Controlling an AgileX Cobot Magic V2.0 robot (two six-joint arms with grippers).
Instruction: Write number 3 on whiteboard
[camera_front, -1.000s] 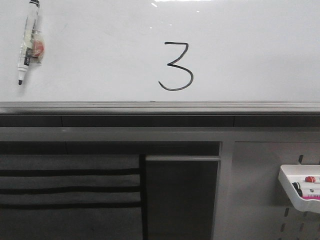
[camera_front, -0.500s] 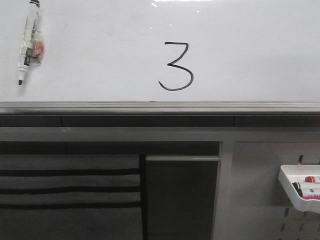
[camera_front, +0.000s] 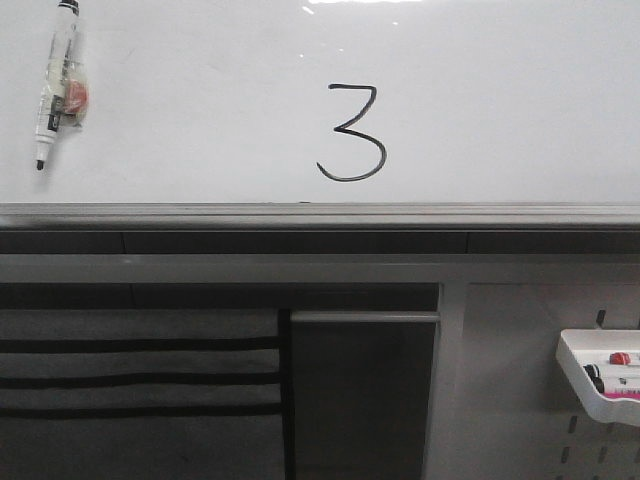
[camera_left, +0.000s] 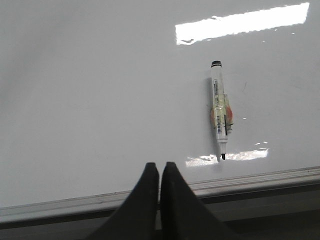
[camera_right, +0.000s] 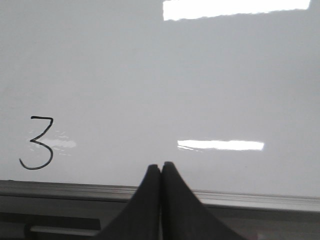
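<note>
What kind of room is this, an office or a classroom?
Probably a lab or workshop rather than a classroom: a whiteboard with a drawn number 3, a marker stuck to it, and a pegboard panel holding a marker tray below.

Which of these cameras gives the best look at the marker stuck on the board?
The left wrist view: the marker is large and whole, uncapped tip toward the rail. The front view shows it small in the upper left corner. The right wrist view misses it entirely.

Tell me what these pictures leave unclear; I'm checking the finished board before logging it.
- Marker label: too small to read, front view.
- White tray: cut off by the right edge, contents partly hidden.
- Whiteboard: top and sides run out of frame.
- Both arms: outside the front view.
</note>
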